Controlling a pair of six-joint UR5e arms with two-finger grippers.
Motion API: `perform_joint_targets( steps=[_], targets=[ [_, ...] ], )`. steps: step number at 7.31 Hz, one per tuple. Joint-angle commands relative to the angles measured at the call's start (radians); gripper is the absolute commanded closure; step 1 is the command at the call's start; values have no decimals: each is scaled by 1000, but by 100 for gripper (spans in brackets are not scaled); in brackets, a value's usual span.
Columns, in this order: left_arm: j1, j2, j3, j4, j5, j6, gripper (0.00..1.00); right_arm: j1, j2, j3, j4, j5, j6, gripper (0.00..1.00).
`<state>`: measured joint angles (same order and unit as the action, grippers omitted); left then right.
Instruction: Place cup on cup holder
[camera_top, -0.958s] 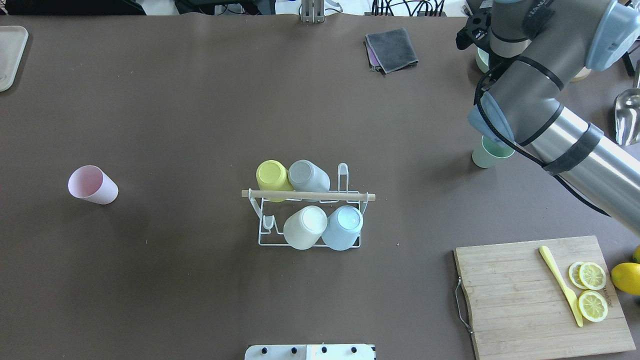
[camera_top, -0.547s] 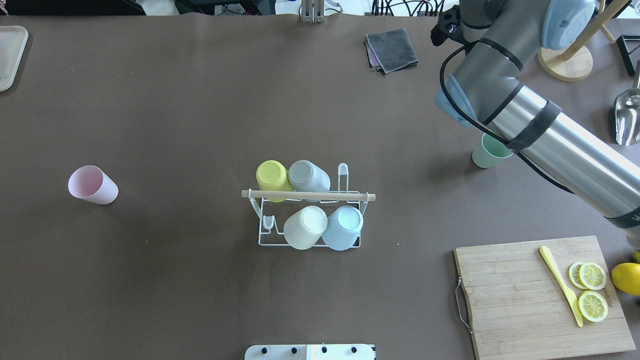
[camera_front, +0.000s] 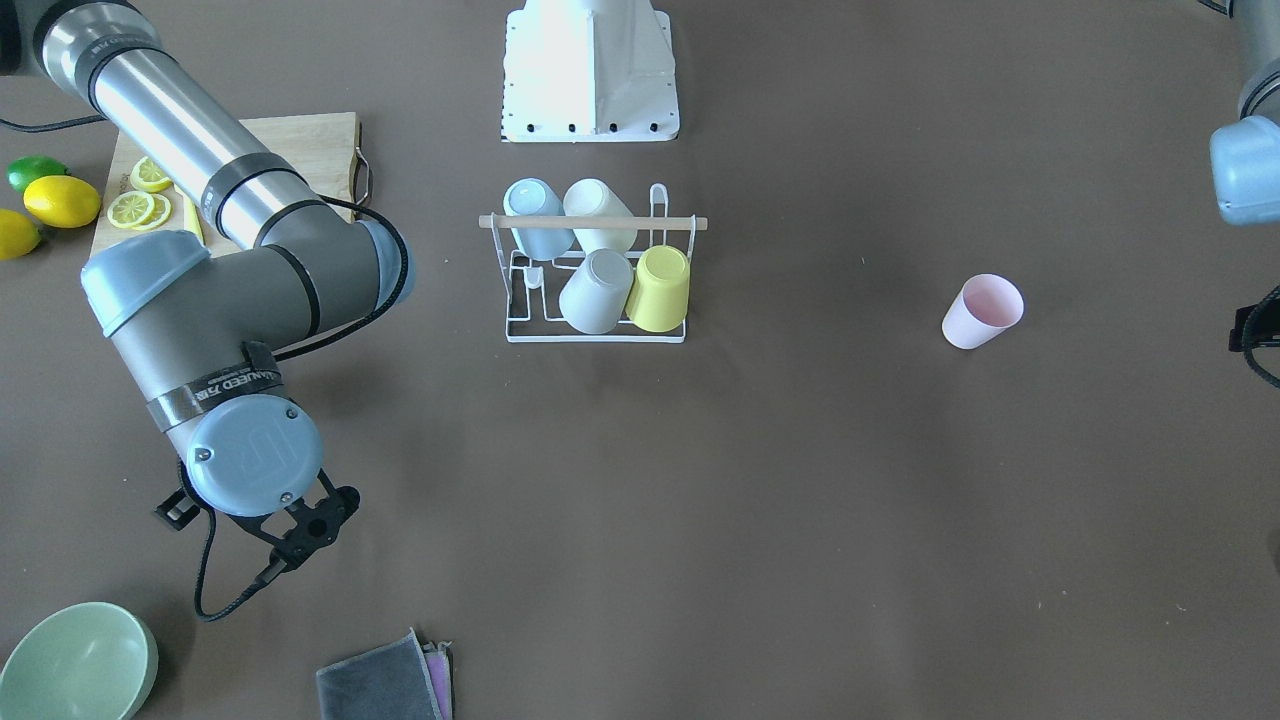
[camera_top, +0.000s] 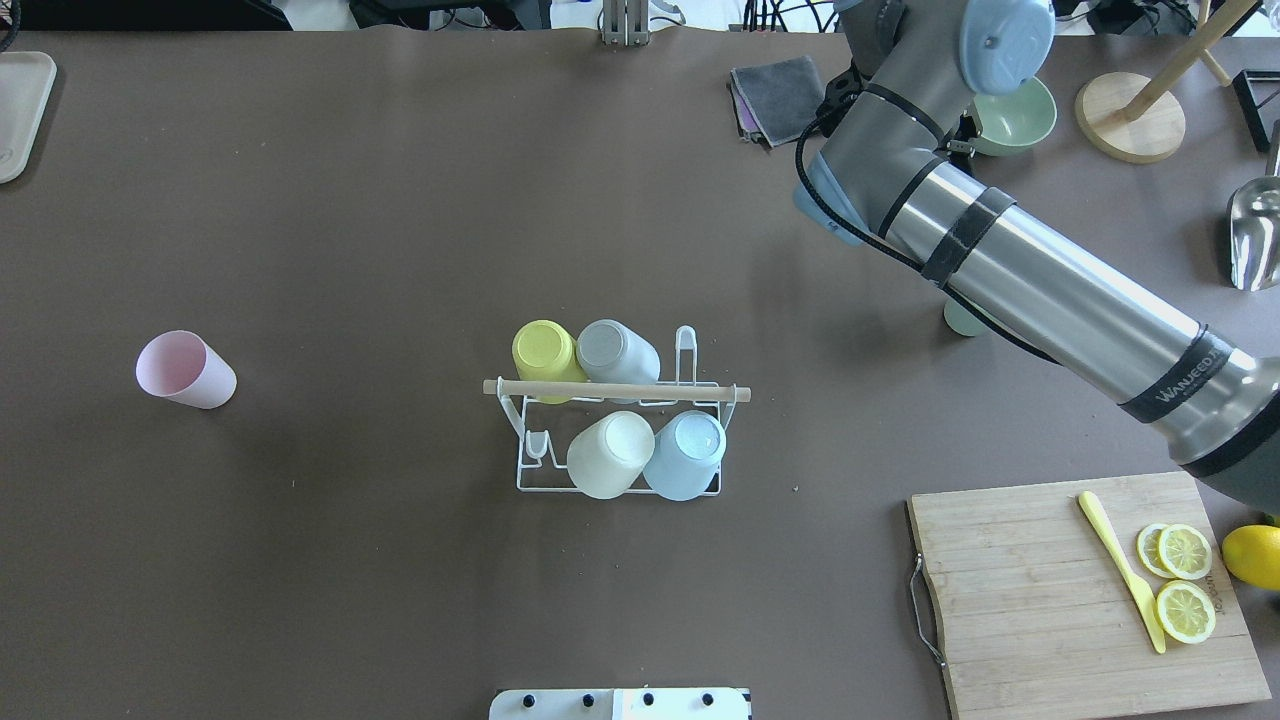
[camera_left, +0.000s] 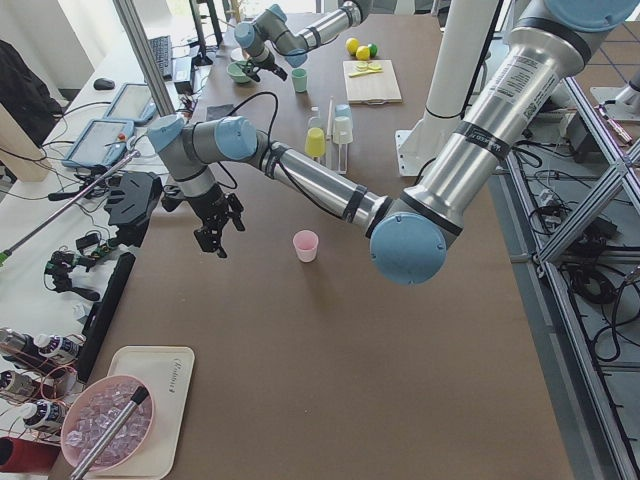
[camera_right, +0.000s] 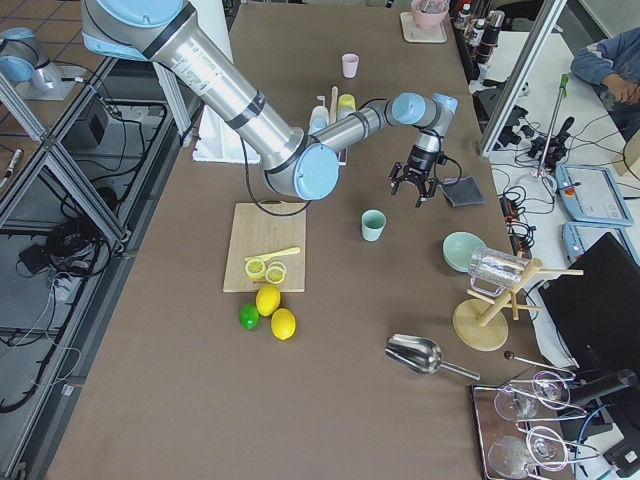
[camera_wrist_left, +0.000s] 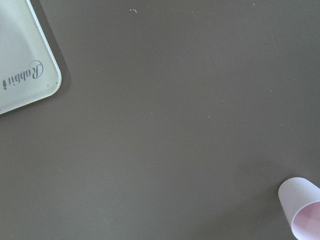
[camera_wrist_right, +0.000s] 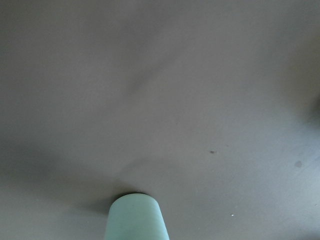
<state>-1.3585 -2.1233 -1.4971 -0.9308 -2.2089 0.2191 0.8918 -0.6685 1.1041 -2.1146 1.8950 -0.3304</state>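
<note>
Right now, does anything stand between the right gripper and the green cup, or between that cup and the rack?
Nothing visible does. Only bare table lies between the right gripper and the green cup, and between that cup and the cup holder.
</note>
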Motion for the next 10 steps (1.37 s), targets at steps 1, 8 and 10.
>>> perform_joint_targets(
  steps=[1,8,10],
  targets=[
    [28,-39,-2,88,0,0,2,-42,-3,-3,-67,-80,-135,0],
    [125,-101,190,92,-207,-9,2,-135,-68,54,-74,-203,-196,0],
    [142,-86,210,86,-207,-15,2,-151,-72,54,-79,-206,-197,0]
  ],
)
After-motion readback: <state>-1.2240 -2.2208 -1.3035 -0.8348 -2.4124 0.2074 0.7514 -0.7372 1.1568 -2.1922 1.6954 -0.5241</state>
